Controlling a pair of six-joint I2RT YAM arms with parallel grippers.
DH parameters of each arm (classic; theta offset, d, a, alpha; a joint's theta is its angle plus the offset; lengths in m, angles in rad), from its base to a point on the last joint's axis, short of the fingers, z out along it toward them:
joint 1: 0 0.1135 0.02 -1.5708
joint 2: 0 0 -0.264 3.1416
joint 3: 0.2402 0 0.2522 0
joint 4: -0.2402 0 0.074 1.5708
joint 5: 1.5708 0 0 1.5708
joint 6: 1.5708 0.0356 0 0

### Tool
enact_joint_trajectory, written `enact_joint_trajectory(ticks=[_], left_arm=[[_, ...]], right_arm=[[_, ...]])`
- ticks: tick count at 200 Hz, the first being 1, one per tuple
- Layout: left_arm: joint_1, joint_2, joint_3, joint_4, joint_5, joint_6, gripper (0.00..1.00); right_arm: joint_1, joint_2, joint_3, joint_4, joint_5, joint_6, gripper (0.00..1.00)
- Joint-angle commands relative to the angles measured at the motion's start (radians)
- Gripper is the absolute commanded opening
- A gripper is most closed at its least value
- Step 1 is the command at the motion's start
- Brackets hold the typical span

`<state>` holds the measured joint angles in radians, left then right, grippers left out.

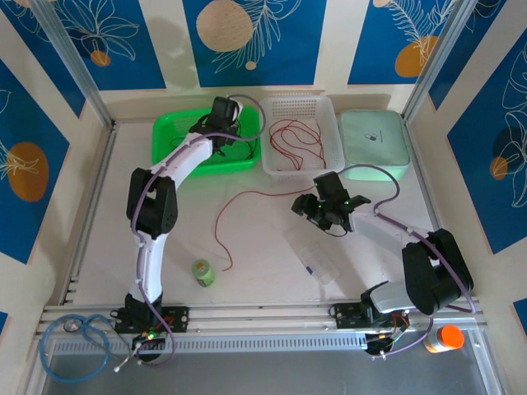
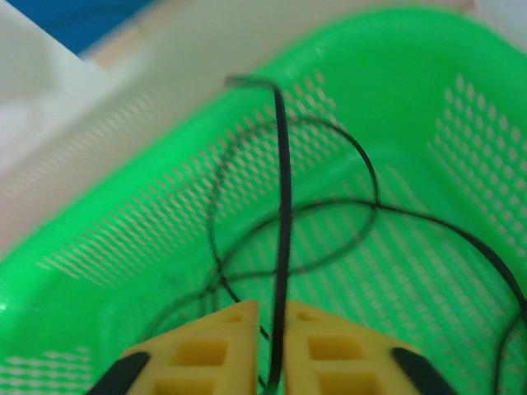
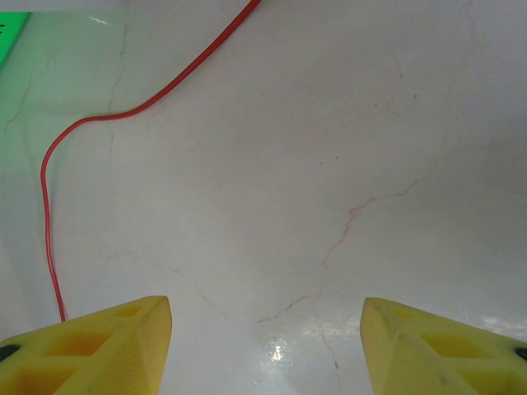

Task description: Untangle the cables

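A: Black cable (image 2: 282, 206), where is it, and why held so?

B: Far left, over green basket (image 2: 395, 74). Left jaws narrow, opening, prob. to drop it there. Right jaws wide, empty, low over tabletop (image 3: 370, 123) beside red cable (image 3: 90, 119), prob. the next pick.

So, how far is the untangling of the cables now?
Not done yet: thin black cables lie in the green plastic basket, thin red cables in the white mesh basket. In hand: the left gripper straddles one black strand there. Left: one long red cable lies loose on the table near the open right gripper.
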<state>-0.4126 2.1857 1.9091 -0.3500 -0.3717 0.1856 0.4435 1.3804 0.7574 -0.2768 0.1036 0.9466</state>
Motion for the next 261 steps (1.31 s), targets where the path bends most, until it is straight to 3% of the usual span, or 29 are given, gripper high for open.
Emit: enact_joint_trajectory(ticks=[1,29,76,128,181,261], left_arm=[[0.006,-0.028,0.005,-0.051,0.097,-0.057,0.2],[0.022,0.034,0.044,-0.099,0.116,-0.087,0.22],[0.039,-0.022,0.034,-0.105,0.157,-0.133,0.56],[0.072,-0.16,0.073,-0.205,0.065,-0.203,0.71],[0.122,-0.31,0.049,-0.359,0.008,-0.308,0.75],[0.13,-0.535,-0.132,-0.401,0.032,-0.378,0.78]], right_arm=[[-0.003,0.013,0.05,-0.031,-0.02,-0.019,0.63],[0.081,0.069,0.2,-0.177,0.021,-0.118,0.63],[0.285,0.293,0.547,-0.442,0.139,-0.288,0.62],[0.434,0.524,0.792,-0.517,0.131,-0.476,0.58],[0.569,0.678,0.931,-0.58,0.098,-0.63,0.55],[0.628,0.854,1.122,-0.663,-0.037,-0.521,0.52]])
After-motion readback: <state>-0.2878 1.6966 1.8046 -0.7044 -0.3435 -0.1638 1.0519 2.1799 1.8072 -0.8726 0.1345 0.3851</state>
